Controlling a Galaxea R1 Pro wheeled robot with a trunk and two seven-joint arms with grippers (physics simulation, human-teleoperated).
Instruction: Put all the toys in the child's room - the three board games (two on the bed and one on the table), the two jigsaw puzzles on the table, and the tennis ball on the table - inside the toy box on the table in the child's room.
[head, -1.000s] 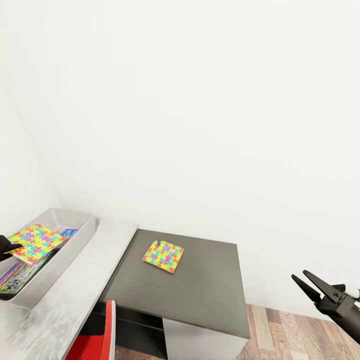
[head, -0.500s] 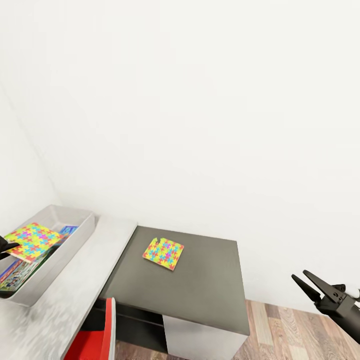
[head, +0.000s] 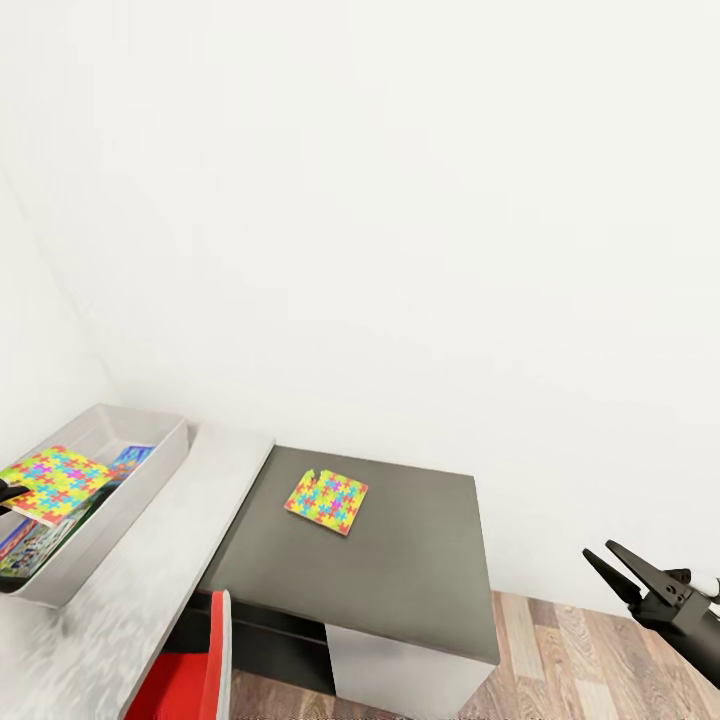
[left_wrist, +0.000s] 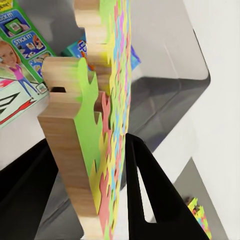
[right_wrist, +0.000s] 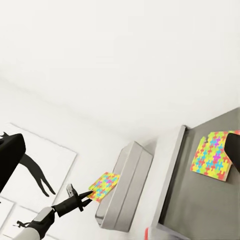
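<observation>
White-walled corner, L-shaped table (head: 420, 590) | left gripper (left_wrist: 107, 165) pinching jigsaw puzzle (head: 52, 483) over toy box (head: 150, 470) | right gripper (head: 622, 570) spread, idle | risk: catching rim, sliding out on release | second puzzle (head: 326, 500) on dark top

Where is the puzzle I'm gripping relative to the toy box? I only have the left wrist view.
Observer: The left gripper holds the held puzzle over the toy box, above the board games lying inside.
Operator: Is my other arm in the way?
Observer: No. The right gripper is open and empty, out past the far end of the dark grey top.
Operator: What remains outside?
Observer: The second puzzle lies flat on that dark top, apart from the box.
</observation>
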